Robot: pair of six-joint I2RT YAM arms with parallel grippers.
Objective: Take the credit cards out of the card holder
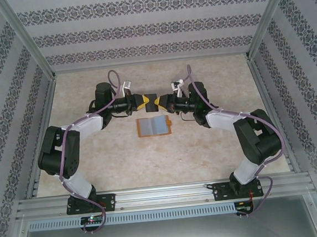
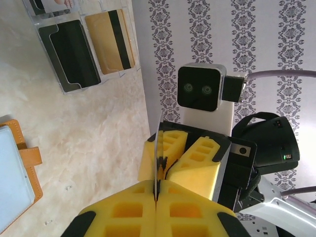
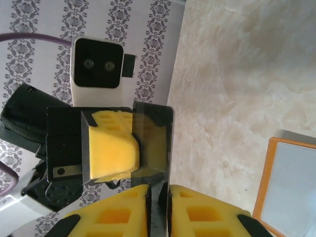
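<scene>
Meeting nose to nose above the middle of the table (image 1: pixel 151 158), the left gripper (image 2: pixel 156 191) and the right gripper (image 3: pixel 158 191) share one dark card (image 3: pixel 153 131) between them, in what reads as a hand-to-hand transfer; the card is held flat in the air, clear of the table, so each pair of yellow foam fingers can reach a different part of it; in the left wrist view the left jaws are pressed tight together on the card, which shows there as a thin upright line rising from the seam between the pads; the right jaws straddle the same card from the opposite side, and in the right wrist view a narrow dark gap shows between them with the card running down into it; whether they pinch it or merely flank it cannot be told; the card holder (image 1: pixel 155 126) lies open and flat on the table just in front of the two grippers, nearer the arm bases, grey-blue pockets up, orange tab at its right side; it is apart from both grippers; whether any card sits in its pockets is too small to tell; near the foot of the patterned wall a clear plastic box (image 2: pixel 64 88) holds a black card (image 2: pixel 74 54) and a gold card (image 2: pixel 109 40) side by side; judging from that, the box is the drop-off place and part of the job is done.
</scene>
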